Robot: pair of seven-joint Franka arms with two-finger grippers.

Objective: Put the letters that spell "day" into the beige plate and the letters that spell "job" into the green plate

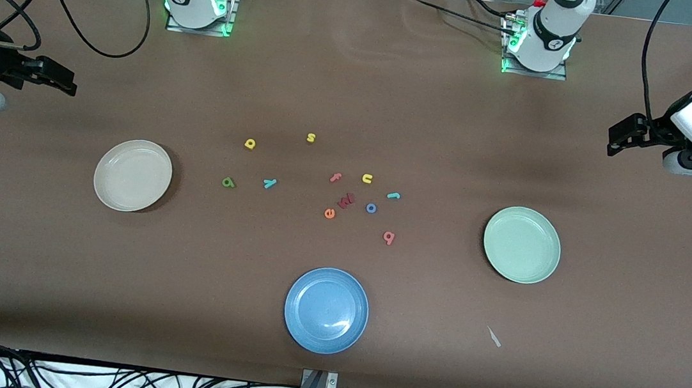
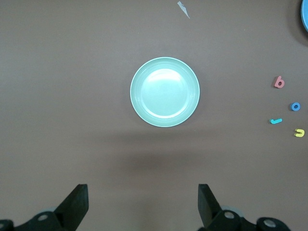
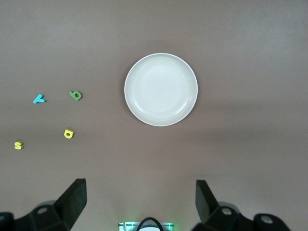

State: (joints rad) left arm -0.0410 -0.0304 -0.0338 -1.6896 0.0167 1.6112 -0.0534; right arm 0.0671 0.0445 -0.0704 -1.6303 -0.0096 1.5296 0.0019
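On the brown bench (image 1: 356, 92) we count three plates, all bare: the beige plate (image 1: 132, 175) toward the right arm's end, the green plate (image 1: 522, 244) toward the left arm's end, and a blue plate (image 1: 326, 309) nearest the front camera. Between the beige and green plates we list loose foam letters with open bench all round: yellow d (image 1: 250, 143), green a (image 1: 229, 182) and teal y (image 1: 269, 183) lie well apart; pink b (image 1: 388, 238), blue o (image 1: 371, 207) and teal j (image 1: 393, 195) sit close to a yellow u (image 1: 367, 178), salmon f (image 1: 335, 177), orange e (image 1: 329, 213) and a dark red letter (image 1: 346, 201); a yellow s (image 1: 311, 137) lies apart. We note the left hand (image 2: 143, 204) and right hand (image 3: 141, 202) waiting spread wide, holding nothing, each over bare bench at its own end.
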